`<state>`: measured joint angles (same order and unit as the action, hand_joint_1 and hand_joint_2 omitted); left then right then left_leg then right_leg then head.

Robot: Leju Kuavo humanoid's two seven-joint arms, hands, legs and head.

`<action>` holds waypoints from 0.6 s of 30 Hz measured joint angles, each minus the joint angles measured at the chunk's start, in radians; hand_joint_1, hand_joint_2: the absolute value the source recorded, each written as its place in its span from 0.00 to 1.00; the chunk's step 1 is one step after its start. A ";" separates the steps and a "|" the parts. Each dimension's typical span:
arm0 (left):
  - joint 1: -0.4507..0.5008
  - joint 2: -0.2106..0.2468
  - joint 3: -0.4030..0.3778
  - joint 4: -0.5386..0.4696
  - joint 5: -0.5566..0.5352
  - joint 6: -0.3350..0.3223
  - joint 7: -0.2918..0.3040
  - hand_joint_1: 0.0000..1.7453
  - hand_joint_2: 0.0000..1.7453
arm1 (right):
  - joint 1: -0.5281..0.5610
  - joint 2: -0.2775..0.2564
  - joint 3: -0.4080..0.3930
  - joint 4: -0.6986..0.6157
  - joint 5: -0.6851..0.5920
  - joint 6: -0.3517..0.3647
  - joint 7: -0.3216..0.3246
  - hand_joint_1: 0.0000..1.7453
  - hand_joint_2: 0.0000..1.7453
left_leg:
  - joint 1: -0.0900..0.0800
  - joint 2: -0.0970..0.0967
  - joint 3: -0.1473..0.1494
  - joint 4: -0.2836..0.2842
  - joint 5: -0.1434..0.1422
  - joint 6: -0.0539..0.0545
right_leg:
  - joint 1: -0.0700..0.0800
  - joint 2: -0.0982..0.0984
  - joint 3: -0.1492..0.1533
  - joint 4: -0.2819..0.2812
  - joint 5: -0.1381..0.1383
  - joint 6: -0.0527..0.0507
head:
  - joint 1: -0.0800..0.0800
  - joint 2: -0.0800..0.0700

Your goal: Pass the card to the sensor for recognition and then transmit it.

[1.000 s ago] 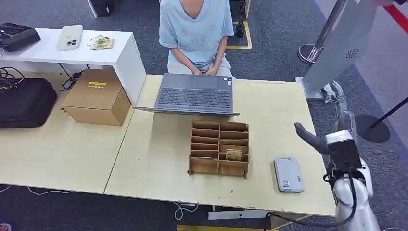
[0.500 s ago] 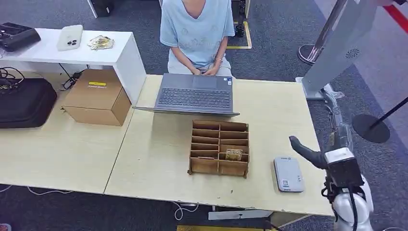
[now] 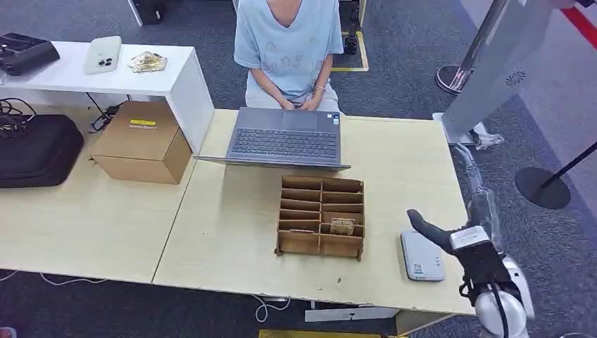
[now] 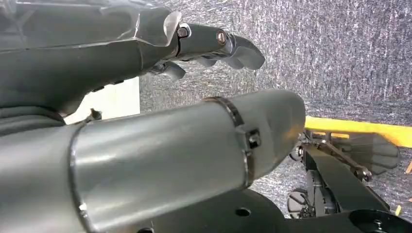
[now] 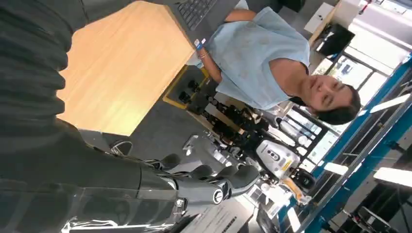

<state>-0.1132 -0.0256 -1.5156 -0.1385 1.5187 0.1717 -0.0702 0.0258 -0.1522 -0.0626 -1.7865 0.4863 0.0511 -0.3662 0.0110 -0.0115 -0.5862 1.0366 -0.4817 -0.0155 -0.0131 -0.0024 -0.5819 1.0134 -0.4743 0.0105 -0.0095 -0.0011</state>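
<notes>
- Card point(image 3: 343, 226): lies in a lower right compartment of the wooden divider box point(image 3: 321, 217), near the middle of the table point(image 3: 225, 232). Nothing touches it; its print is too small to read.
- Sensor point(image 3: 422, 255): a flat grey card reader on the table, just to the right of the box and near the front edge.
- Right hand point(image 3: 438, 235): hovers above the table, just beside the reader's right side, thumb pointing toward the box. The right wrist view shows the fingers point(image 5: 214, 182) extended and apart, holding nothing.
- Left hand point(image 4: 160, 97): hangs over grey carpet by the robot's body, fingers point(image 4: 228, 46) loosely extended, holding nothing.
- Step in hand, as I judge it: the approach to the card; pickup is not yet done, so reading and handing over both remain.
- Next move: the right hand would need to travel left past the reader, come down over the card's compartment and pinch the card's exposed edge between the thin partitions.
- Surroundings: an open laptop point(image 3: 285, 137) behind the box, and a seated person point(image 3: 287, 42) in a light blue shirt beyond it.
</notes>
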 joint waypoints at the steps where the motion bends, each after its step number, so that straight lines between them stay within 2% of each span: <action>1: 0.000 0.000 0.000 0.000 0.000 0.000 0.001 0.00 0.00 | 0.001 0.000 0.004 -0.002 0.012 -0.001 0.005 0.00 1.00 | 0.000 0.000 0.000 0.000 0.000 0.000 | 0.000 0.000 0.000 0.000 0.000 0.000 | 0.000 0.000; 4: -0.001 -0.001 0.000 0.000 0.000 0.000 0.001 0.00 0.00 | 0.006 0.004 0.012 -0.005 0.054 -0.013 0.021 0.00 1.00 | 0.000 0.000 0.000 0.000 0.000 0.000 | 0.000 0.000 0.000 0.000 0.000 0.000 | 0.000 0.000; 9: -0.001 -0.005 0.000 0.000 0.000 0.000 -0.002 0.00 0.00 | 0.011 0.008 0.027 -0.010 0.198 -0.083 0.058 0.00 1.00 | 0.000 0.000 0.000 0.000 0.000 0.000 | 0.000 0.000 0.000 0.000 0.000 0.000 | 0.000 0.000; 18: -0.002 -0.006 0.000 0.000 0.016 0.000 -0.002 0.00 0.00 | 0.019 0.008 0.063 -0.008 0.294 -0.119 0.093 0.00 1.00 | 0.000 0.000 0.000 0.000 0.000 0.000 | 0.000 0.000 0.000 0.000 0.000 0.000 | 0.000 0.000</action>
<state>-0.1152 -0.0317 -1.5156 -0.1385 1.5347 0.1717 -0.0725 0.0451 -0.1446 0.0008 -1.7945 0.7805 -0.0679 -0.2727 0.0110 -0.0113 -0.5861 1.0366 -0.4817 -0.0155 -0.0132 -0.0020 -0.5819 1.0134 -0.4743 0.0105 -0.0095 -0.0011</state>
